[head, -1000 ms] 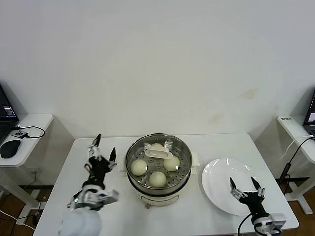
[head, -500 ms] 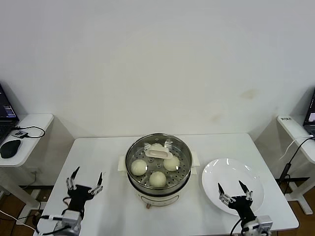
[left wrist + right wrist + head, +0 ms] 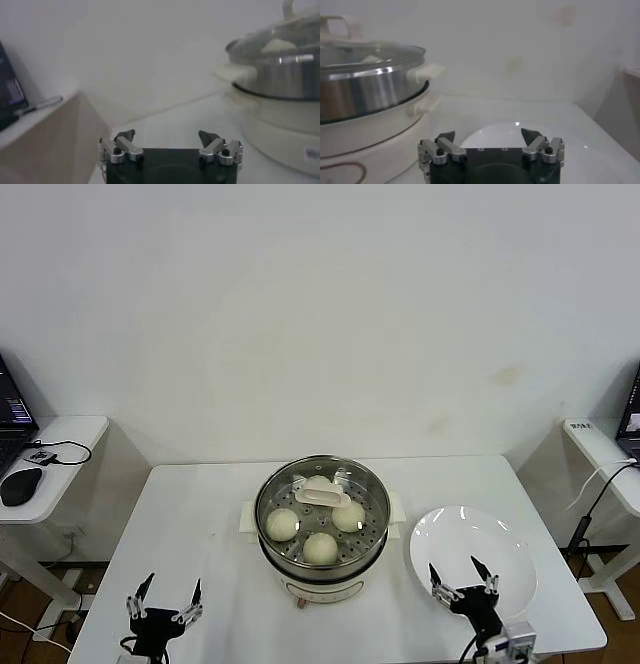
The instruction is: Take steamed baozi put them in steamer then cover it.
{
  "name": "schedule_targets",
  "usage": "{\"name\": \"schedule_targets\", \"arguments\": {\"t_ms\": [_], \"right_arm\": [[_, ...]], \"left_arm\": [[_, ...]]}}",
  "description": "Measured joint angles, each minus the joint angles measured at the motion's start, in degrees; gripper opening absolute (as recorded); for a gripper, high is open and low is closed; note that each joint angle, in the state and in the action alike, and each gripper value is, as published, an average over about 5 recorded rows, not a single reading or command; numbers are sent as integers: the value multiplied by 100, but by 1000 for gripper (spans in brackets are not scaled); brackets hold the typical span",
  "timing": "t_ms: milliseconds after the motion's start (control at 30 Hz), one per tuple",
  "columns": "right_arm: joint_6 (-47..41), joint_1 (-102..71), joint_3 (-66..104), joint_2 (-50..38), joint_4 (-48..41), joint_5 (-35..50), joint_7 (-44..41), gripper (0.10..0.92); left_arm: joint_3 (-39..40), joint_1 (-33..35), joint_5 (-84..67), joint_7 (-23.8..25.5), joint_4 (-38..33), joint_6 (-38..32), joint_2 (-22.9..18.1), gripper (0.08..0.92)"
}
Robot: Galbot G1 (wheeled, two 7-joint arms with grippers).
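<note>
The steamer [image 3: 264,506] stands mid-table with the glass cover [image 3: 322,497] resting on it. Several steamed baozi [image 3: 283,524] show through the glass. My left gripper [image 3: 172,582] hangs open and empty near the table's front left, well clear of the steamer. My right gripper [image 3: 453,564] is open and empty over the front edge of the white plate [image 3: 485,534]. From the left wrist, the open left gripper [image 3: 166,135] faces the wall, with the covered steamer [image 3: 280,80] off to the right. From the right wrist, the open right gripper [image 3: 489,134] sits beside the steamer [image 3: 365,87] and its cover [image 3: 370,50].
The white plate [image 3: 520,131] holds nothing. A side table [image 3: 55,434] to the left carries a mouse and a laptop. Another side table [image 3: 600,444] with a cable stands to the right. A wall runs behind the table.
Both arms drew back toward the table's front edge. The left gripper moved away from the steamer's side to the front left; the right one slid slightly left and lower.
</note>
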Motion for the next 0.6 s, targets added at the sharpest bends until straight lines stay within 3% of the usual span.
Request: {"name": "schedule_targets", "arguments": {"t_ms": [600], "right_arm": [[-346, 282, -157, -12, -61, -363, 35, 823]], "left_arm": [[-62, 484, -60, 118, -400, 66, -309, 823]]}}
